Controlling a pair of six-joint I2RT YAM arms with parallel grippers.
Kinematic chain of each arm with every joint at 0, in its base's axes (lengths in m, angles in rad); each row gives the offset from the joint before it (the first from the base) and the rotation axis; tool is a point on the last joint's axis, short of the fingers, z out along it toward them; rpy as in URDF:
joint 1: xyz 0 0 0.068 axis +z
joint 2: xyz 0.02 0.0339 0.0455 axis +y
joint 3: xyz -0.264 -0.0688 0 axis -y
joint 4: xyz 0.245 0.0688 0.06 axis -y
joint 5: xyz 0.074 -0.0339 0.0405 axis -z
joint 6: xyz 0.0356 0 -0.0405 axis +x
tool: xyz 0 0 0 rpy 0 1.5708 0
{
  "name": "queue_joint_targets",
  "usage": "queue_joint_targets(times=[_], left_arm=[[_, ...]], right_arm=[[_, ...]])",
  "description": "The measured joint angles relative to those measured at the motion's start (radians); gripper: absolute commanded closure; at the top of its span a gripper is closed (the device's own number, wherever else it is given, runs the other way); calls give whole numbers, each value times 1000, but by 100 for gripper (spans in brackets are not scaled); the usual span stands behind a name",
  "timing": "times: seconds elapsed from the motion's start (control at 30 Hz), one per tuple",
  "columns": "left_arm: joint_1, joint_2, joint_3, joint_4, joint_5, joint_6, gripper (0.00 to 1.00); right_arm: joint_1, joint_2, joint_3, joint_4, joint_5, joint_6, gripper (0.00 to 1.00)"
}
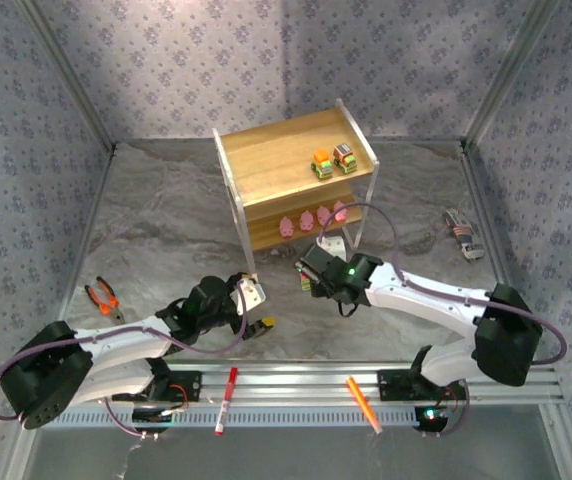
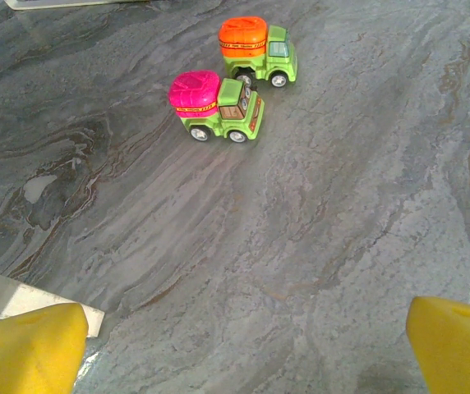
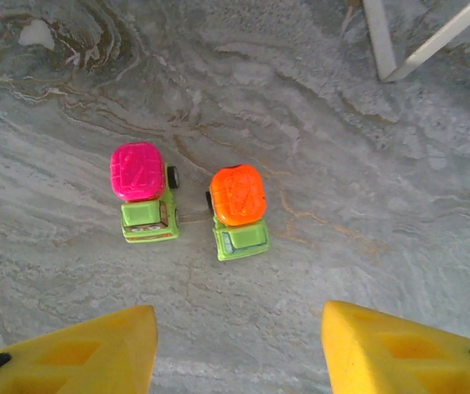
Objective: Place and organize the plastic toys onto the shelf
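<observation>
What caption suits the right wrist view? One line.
The open right gripper hovers over pink-topped truck and orange-topped truck on the table.

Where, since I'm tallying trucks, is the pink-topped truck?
The pink-topped truck stands on the table, left of the orange-topped truck in the right wrist view.

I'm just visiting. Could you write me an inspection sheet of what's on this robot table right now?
Surface: grey marbled table.
Job's things: shelf holds two trucks on top, pink figures below; pink-topped truck and orange-topped truck stand on the table.
Clutter: pliers, red marker, orange marker, striped object at right.
Grippers: left gripper and right gripper, jaws open, empty; right hovers near the loose trucks.
Cables: purple cables loop along both arms.
Surroundings: patterned walls.
</observation>
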Motion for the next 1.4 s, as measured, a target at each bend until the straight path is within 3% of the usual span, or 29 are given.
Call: queue_joint_targets(times=[0.57, 1.4], left_arm=[[0, 7, 3, 0, 0, 0, 0], [0, 20, 8, -5, 0, 0, 0]], right_arm=[[-99, 77, -87, 180, -177, -87, 47], [-179, 86, -145, 237, -233, -166, 49]])
